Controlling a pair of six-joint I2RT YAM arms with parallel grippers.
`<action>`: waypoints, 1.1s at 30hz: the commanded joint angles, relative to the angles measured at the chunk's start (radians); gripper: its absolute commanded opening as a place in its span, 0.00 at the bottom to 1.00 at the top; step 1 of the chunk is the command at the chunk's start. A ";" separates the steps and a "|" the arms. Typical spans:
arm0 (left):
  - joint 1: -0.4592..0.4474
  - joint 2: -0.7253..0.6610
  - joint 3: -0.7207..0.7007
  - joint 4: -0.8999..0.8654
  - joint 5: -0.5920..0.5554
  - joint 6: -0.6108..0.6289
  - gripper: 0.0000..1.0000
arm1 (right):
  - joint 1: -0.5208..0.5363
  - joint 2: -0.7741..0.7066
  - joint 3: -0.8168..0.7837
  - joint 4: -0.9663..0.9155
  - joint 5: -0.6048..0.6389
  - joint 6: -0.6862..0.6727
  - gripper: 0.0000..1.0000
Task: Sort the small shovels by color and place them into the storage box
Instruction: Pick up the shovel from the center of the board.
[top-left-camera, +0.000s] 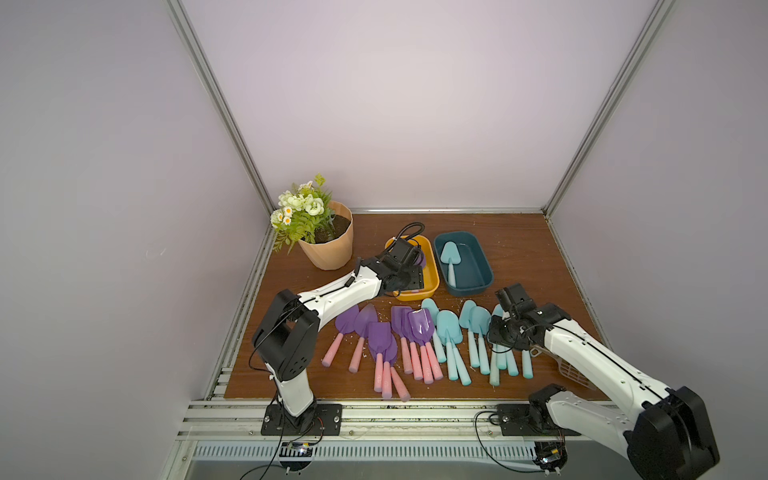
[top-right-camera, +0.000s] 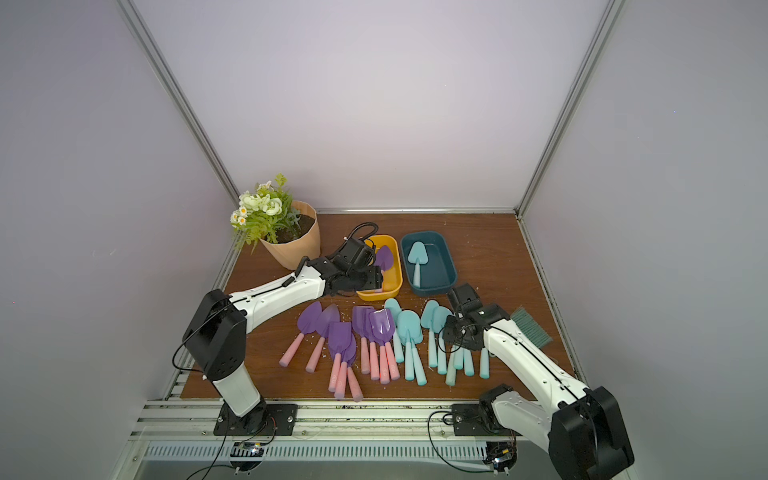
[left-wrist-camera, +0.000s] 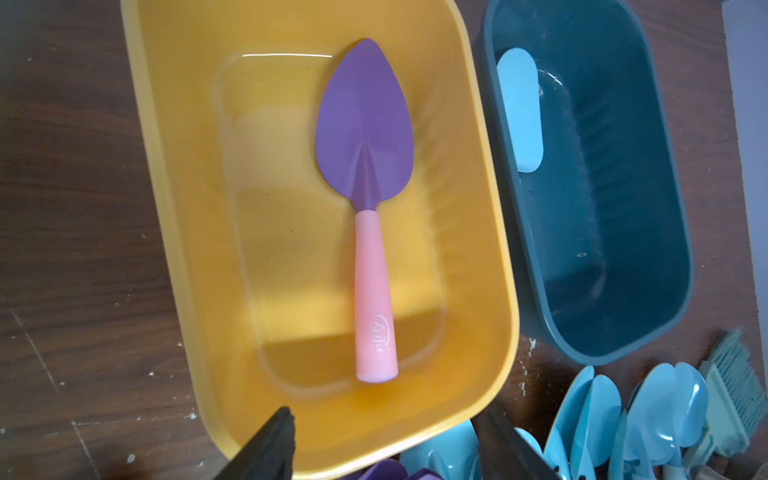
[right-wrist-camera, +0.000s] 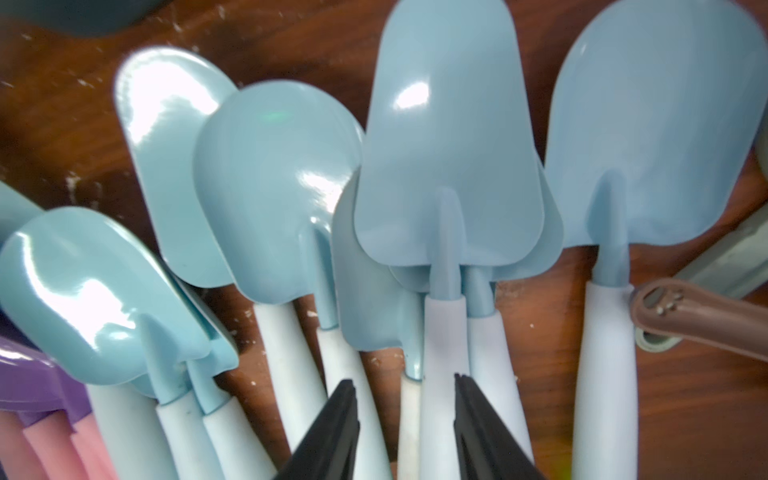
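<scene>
Far row, left to right: a flower pot (top-left-camera: 328, 249) stands in the back corner of the table (top-left-camera: 540, 257), then come a yellow box (top-left-camera: 433, 270) and a teal box (top-left-camera: 467, 291) just beside it. The left gripper (left-wrist-camera: 384, 413) hovers over the yellow box's near end, fingers apart, nothing between them. One purple shovel (left-wrist-camera: 365, 137) lies flat on the yellow box's floor. It has a pointed purple blade and a pink handle with an embossed logo, blade toward the far end. One aqua shovel (top-left-camera: 449, 253), with a rounded blade, lies in the teal box the same way. Near row on the table: purple-bladed shovels (top-left-camera: 384, 332) with pink handles, blades rounded or square, overlapping. Next come the all-aqua shovels (top-left-camera: 449, 326), glossy and stacked in twos, all handles toward the robot. The right gripper (right-wrist-camera: 404, 379) is low over the aqua group, its fingers apart astride one pale handle. A gap shows on one side, so it is not clamped. Rightmost are a brown scoop (right-wrist-camera: 706, 320) and a green brush (top-right-camera: 532, 328).
</scene>
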 joint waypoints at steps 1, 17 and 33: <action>-0.001 -0.005 0.016 0.006 -0.026 0.001 0.72 | 0.005 -0.031 -0.017 -0.055 -0.008 0.029 0.41; -0.001 -0.037 -0.003 -0.010 -0.044 0.007 0.72 | 0.005 -0.004 -0.077 0.004 -0.036 0.042 0.39; -0.001 -0.058 -0.018 -0.010 -0.056 -0.002 0.72 | 0.005 0.022 -0.108 0.061 -0.034 0.052 0.21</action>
